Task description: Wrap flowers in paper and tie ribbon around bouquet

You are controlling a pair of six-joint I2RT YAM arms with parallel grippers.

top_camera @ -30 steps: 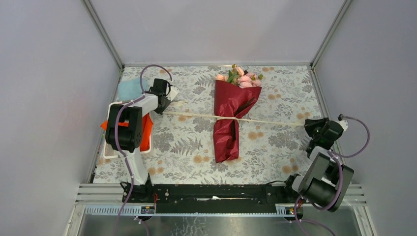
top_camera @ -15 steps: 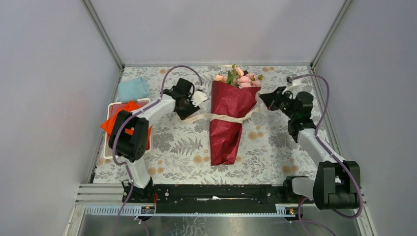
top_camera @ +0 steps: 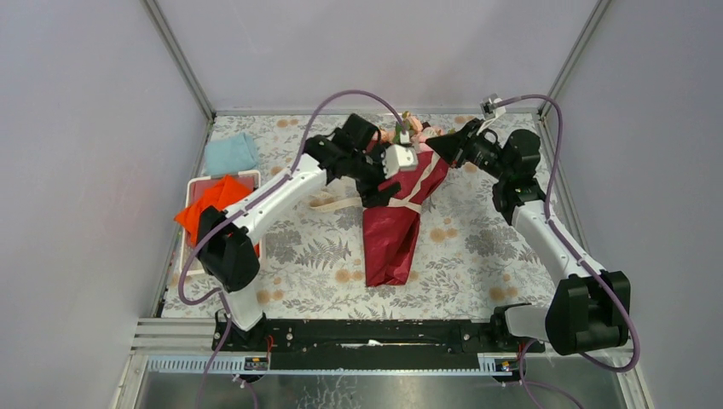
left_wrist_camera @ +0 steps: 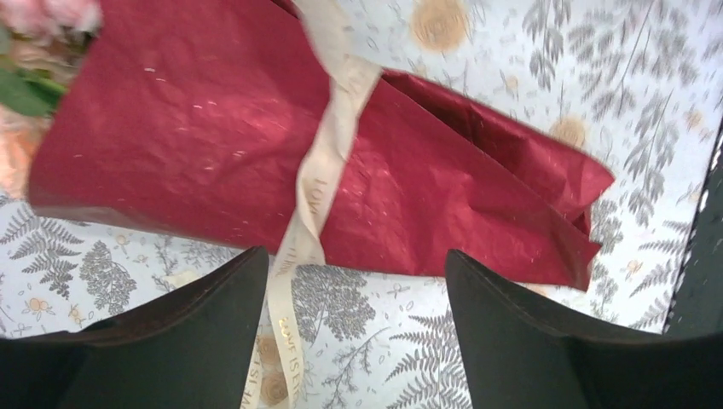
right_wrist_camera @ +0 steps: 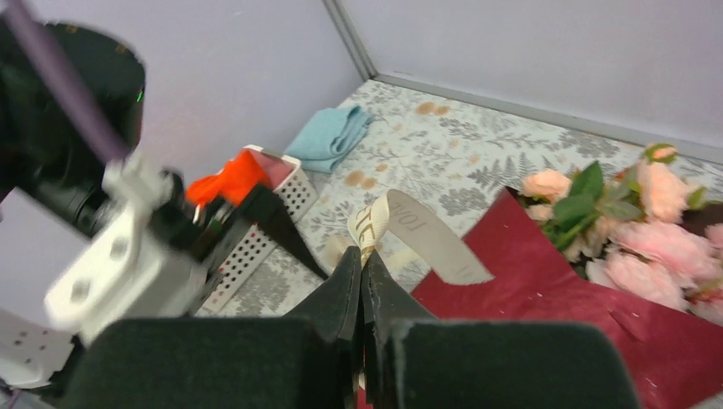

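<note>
Across bouquet point(top_camera: 392, 232): ribbon point(left_wrist_camera: 328, 158), one tail pinched in right tool point(right_wrist_camera: 360, 260), apparently to draw it over; left tool point(left_wrist_camera: 354, 264) wide, empty, just above.

Top view overhead, far; wrist views close; all share bouquet point(top_camera: 394, 234).

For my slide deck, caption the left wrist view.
Open left end effector over cream ribbon crossing the crimson-wrapped bouquet.
</note>
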